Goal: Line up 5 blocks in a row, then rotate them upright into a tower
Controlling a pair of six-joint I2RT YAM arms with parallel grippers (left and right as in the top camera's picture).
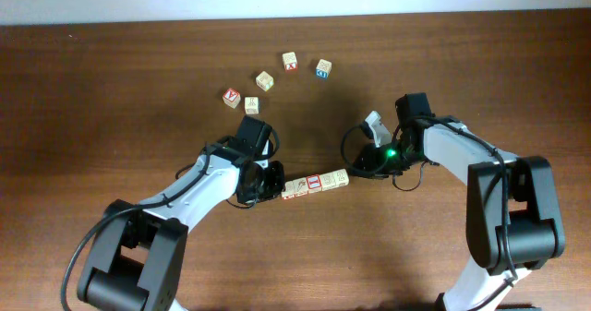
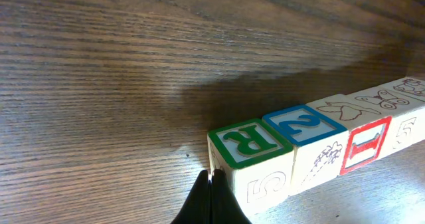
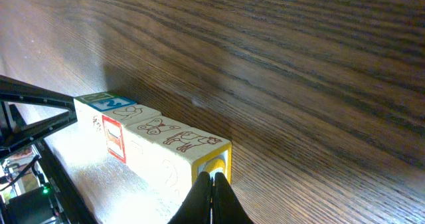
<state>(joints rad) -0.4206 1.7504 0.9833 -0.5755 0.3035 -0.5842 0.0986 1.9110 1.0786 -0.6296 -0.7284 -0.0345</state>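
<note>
Five blocks (image 1: 315,183) lie end to end in one straight row on the worktop (image 1: 111,89), between my two arms. In the overhead view the row slants a little, its right end farther from me.

Left fingers (image 2: 211,184) are pinched fully together with nothing between them. Their tip touches the outer end of the green R block (image 2: 251,144), low at its near corner. Next along the row is the blue 2 block (image 2: 305,124), then the red I block (image 2: 364,143), which has a tan print on top and the I on its side. The two after that show faint tan prints only.

Right fingers (image 3: 214,184) are closed tight too, gripping nothing. Their tip rests against the yellow-framed end face of the last block (image 3: 192,141) — so I'm touching the row at both ends.

A green light (image 1: 391,153) glows on my right arm.

Five loose blocks are scattered toward the far side of the worktop, well apart from the row:
- red-framed loose block (image 1: 232,97)
- two pale loose blocks (image 1: 251,106), side by side
- red-marked loose block (image 1: 290,61)
- blue-printed loose block (image 1: 323,67)

Their letters are too small to read.
</note>
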